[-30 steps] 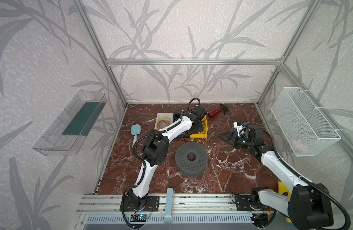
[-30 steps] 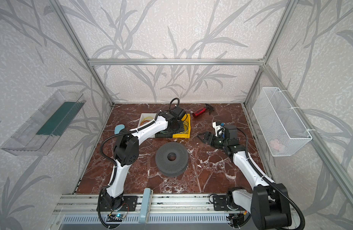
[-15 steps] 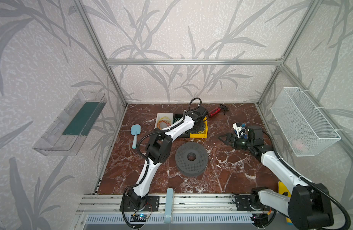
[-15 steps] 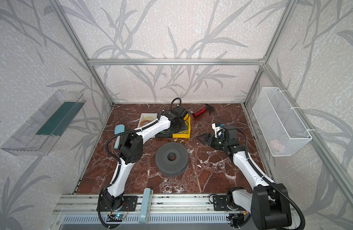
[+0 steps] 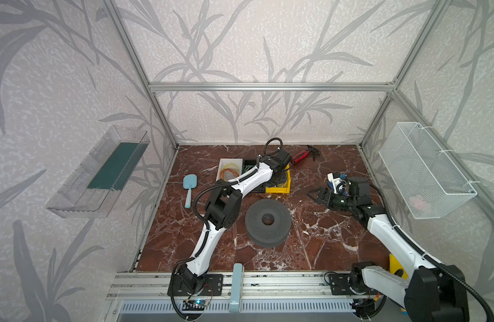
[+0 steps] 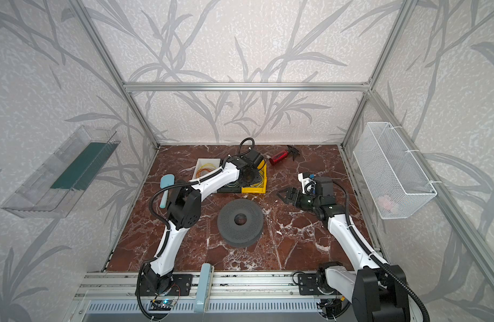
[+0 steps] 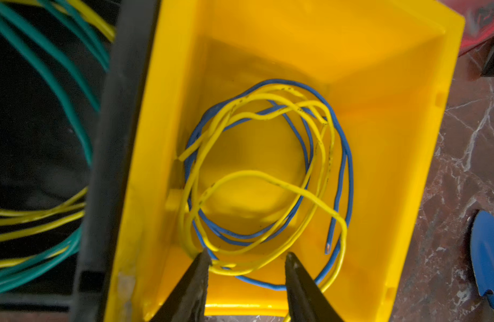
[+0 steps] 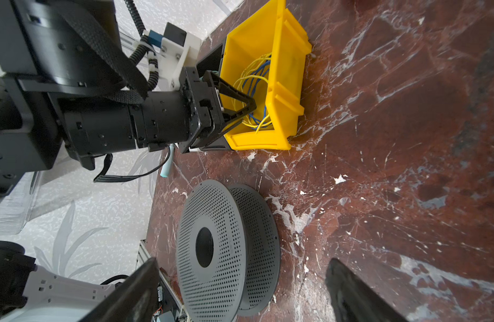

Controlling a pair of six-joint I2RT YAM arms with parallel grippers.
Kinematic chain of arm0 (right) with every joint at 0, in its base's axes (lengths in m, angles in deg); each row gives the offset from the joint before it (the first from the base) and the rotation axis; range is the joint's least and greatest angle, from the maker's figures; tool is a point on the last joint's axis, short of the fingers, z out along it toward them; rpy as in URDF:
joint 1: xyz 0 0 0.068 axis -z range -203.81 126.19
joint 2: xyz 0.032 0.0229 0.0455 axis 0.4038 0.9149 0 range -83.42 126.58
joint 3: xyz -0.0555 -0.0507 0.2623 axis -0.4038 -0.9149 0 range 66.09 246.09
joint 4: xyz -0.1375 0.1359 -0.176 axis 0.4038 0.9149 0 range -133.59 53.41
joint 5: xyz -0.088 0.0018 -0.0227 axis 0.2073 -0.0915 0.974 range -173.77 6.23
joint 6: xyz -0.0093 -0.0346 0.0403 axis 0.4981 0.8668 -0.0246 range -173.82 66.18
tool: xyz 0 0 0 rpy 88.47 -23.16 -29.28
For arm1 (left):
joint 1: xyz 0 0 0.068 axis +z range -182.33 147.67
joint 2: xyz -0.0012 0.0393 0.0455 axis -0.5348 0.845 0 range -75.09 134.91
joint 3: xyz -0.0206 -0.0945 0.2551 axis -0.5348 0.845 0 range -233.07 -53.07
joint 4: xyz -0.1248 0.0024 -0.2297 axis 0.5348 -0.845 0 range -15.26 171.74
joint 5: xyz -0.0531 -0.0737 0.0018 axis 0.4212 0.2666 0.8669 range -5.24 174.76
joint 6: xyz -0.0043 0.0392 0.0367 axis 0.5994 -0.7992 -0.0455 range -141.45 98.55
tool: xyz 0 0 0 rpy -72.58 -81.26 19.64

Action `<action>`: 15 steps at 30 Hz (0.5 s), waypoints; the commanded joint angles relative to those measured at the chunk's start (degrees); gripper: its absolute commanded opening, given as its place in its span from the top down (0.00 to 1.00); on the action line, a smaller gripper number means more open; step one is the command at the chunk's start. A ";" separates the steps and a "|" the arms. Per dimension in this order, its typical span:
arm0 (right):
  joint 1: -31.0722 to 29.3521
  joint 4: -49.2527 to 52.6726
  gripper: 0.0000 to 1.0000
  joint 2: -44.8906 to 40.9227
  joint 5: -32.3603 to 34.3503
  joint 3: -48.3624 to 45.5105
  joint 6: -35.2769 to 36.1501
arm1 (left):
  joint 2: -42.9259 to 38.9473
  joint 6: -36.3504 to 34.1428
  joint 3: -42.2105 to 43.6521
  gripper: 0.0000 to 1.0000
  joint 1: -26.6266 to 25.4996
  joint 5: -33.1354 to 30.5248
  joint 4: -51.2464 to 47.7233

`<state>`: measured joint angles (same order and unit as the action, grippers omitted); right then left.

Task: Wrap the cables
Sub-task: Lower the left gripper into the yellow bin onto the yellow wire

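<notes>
At the left of the surface, black bin [image 7: 112, 153]: held loops of green wire [image 7: 59, 75]; not being handled.
Left gripper [image 7: 247, 258]: was down inside the yellow bin; jaws part-way apart, with a tip on either side of the coil's nearest strands; nothing visibly clamped.
Yellow bin [image 7: 379, 139]: stood touching the black bin, on its right in both top views.
Cables [image 7: 254, 172]: thin yellow wire, lay on the yellow bin's floor in loose loops, interlaced with a blue wire [image 7: 279, 81].
Lie of the cables: coiled flat, so no single heading; the oval ran slightly longer along the bin's length than across; one cut end pointed at the wall next to the black bin.
Step in hand: judged to be the pick-up, with the gripper placed round the strands before closing.
Next move: called for closing on yellow alone, then a slow lift; the blue wire looked likely to come up too.
Spool [image 5: 254, 223]: grey, perforated, lay flat and bare near the bins; likely the thing to wind onto.
Right gripper [image 5: 314, 193]: jaws wide, empty, hovered well apart from the bins.
</notes>
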<state>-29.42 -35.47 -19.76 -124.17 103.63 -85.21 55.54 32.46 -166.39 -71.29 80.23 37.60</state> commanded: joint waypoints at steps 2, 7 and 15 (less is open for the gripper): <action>0.16 -0.45 0.08 -0.90 -0.19 0.09 0.22 | -5.23 3.91 2.13 0.53 -0.76 -4.16 -1.58; 0.15 -0.31 0.08 -1.04 -0.60 0.36 0.45 | -6.34 6.72 3.37 0.53 -1.32 -6.80 -2.99; 0.16 1.97 0.08 -1.43 -0.38 0.78 2.07 | -1.45 6.73 -3.29 0.53 -0.95 -7.79 -6.56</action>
<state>-29.42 -35.16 -19.82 -124.24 103.63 -84.73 52.94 37.58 -166.67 -72.29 75.40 34.51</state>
